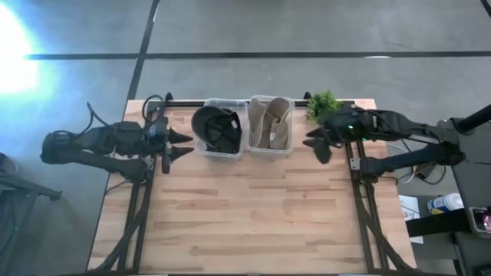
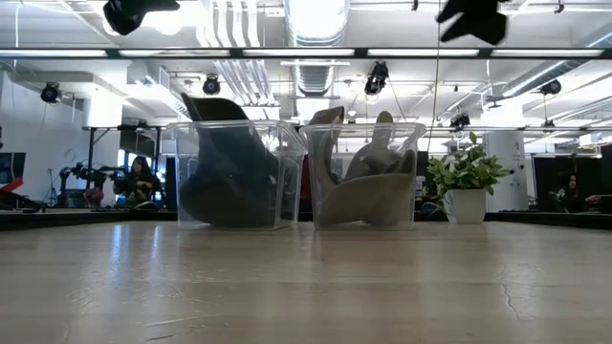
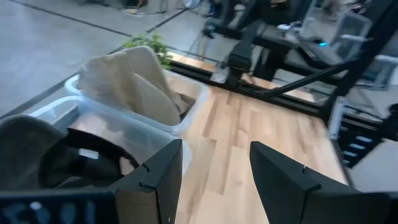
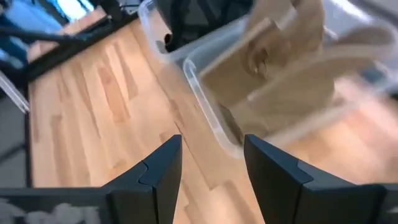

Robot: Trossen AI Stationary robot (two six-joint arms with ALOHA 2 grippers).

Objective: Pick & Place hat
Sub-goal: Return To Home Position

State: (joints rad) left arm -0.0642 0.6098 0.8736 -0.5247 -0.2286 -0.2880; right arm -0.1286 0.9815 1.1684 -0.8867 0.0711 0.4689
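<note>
Two clear plastic bins stand side by side at the table's far edge. The left bin [image 1: 219,130] holds dark caps [image 3: 50,158]; the right bin [image 1: 271,126] holds beige caps [image 3: 134,84], which stick up above its rim [image 2: 368,186]. My left gripper [image 1: 182,146] hovers open just left of the dark bin, high above the table. My right gripper [image 1: 314,143] hovers open just right of the beige bin [image 4: 280,81]. Neither touches anything.
A small potted plant [image 1: 322,103] stands at the far edge beside the right arm [image 2: 466,186]. The wooden tabletop [image 1: 245,215] stretches bare toward the near edge. Black frame rails [image 1: 360,207] run along both sides. People sit in the room behind [image 2: 139,182].
</note>
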